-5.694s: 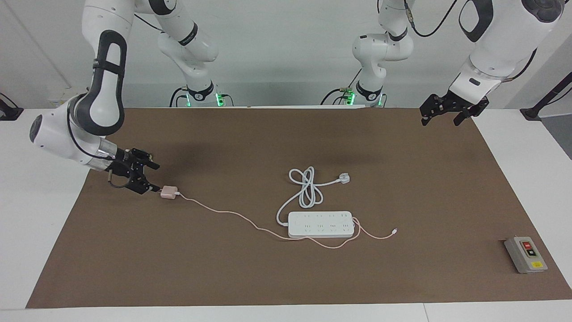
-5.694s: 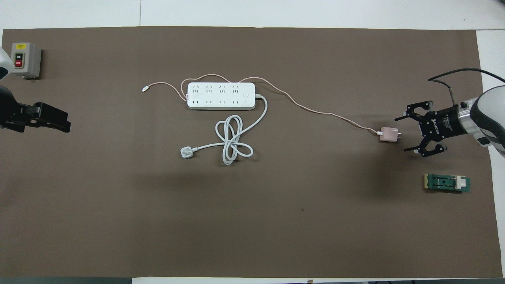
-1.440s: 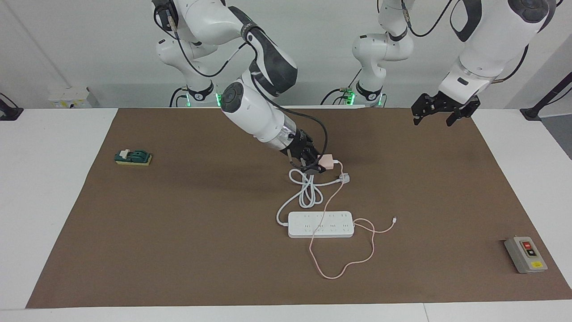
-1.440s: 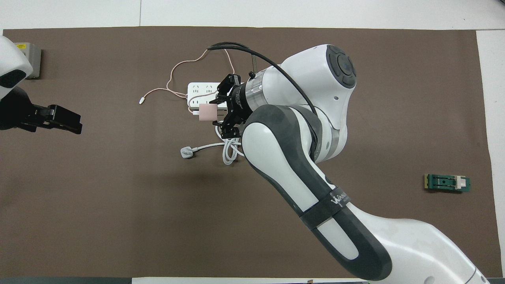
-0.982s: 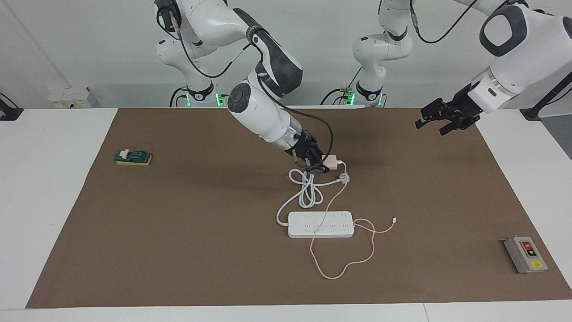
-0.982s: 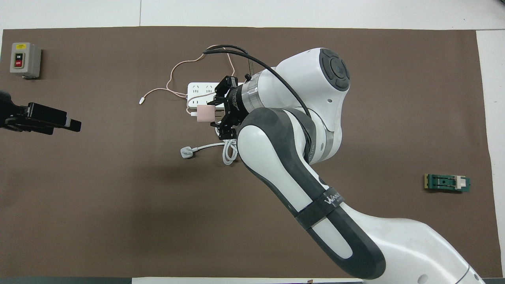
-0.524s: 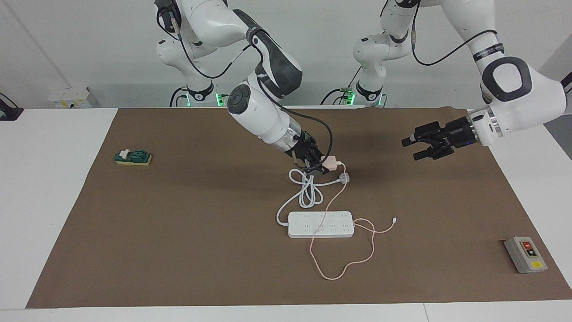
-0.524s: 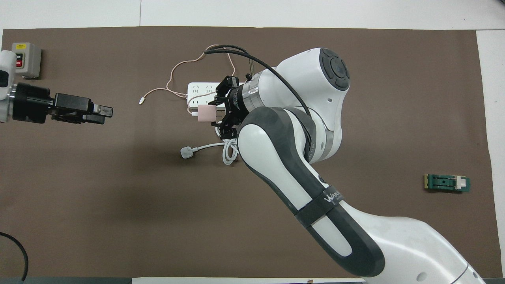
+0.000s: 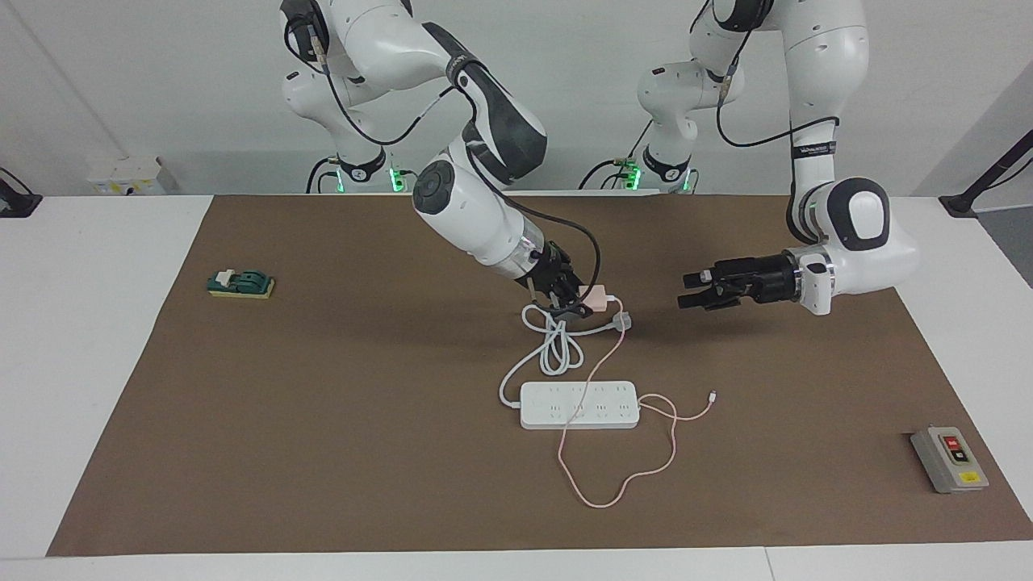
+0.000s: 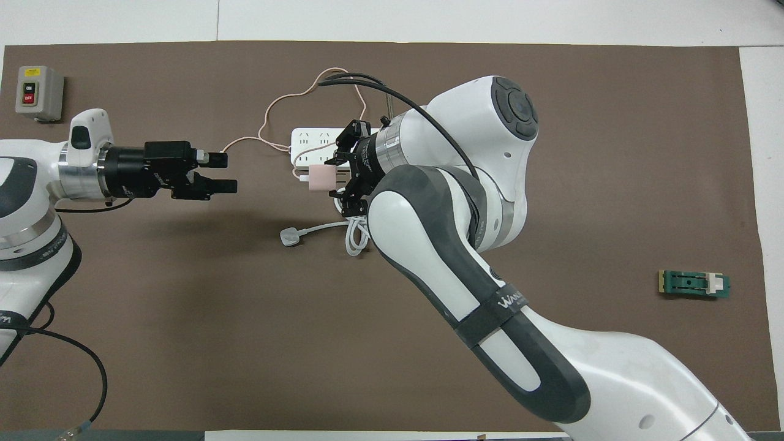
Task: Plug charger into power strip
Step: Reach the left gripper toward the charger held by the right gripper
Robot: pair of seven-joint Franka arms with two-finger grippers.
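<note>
Jaws of the right gripper [image 9: 583,300] clench the charger [image 9: 595,298] in the air over the white cord (power strip [image 9: 579,405] lies on the surface); left gripper [image 9: 688,290] hovers nearby, jaws spread.

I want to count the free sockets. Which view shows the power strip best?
The facing view: the whole power strip lies uncovered, crossed only by the charger's pink cable. In the overhead view the right arm hides most of it; only the end toward the left arm shows.
</note>
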